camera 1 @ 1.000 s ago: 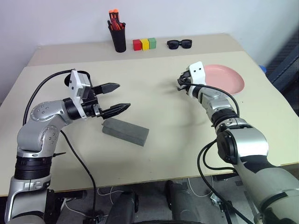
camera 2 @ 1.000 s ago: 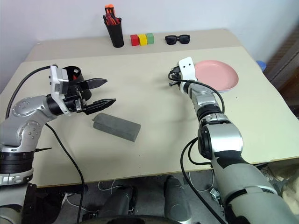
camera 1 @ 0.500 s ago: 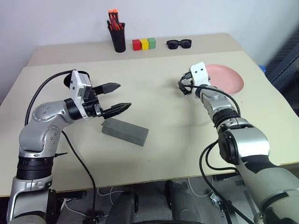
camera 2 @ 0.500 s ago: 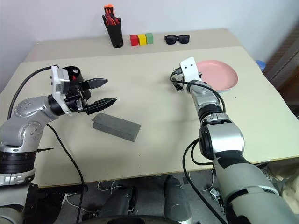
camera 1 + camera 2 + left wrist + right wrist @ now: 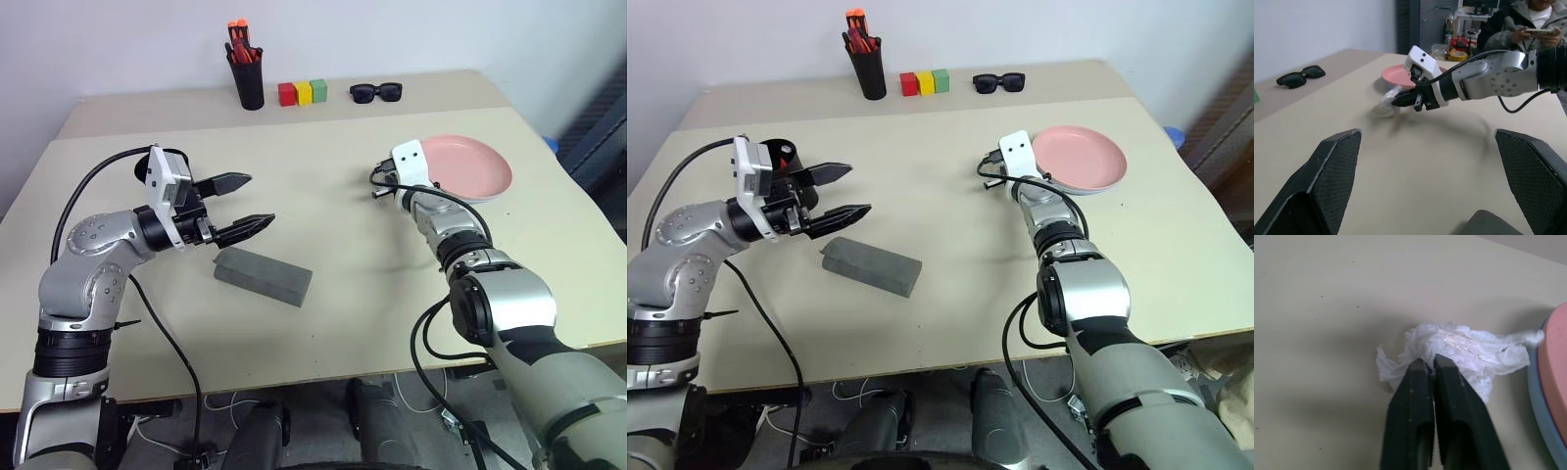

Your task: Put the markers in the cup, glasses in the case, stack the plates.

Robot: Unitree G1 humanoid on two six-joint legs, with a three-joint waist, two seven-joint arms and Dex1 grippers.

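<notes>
My right gripper (image 5: 1428, 363) is shut on a crumpled white tissue (image 5: 1464, 350) lying on the table just left of the plates. The salmon pink plate (image 5: 472, 166) lies on the light blue plate, whose rim (image 5: 1541, 399) peeks out beneath it. Nearer the table's front, the grey case (image 5: 263, 276) lies closed. My left gripper (image 5: 261, 200) hovers open just above and left of the case, holding nothing. The black cup (image 5: 779, 155) stands partly hidden behind my left hand. The markers and the glasses are in view.
At the back of the table stand a black pot of orange-capped pens (image 5: 248, 73), red, yellow and green blocks (image 5: 302, 93) and black sunglasses (image 5: 376, 92). A person (image 5: 1535, 14) sits beyond the table's right side.
My right hand dipped slightly toward the table and its wrist turned, bringing the gripper onto the tissue. The left arm has not moved.
</notes>
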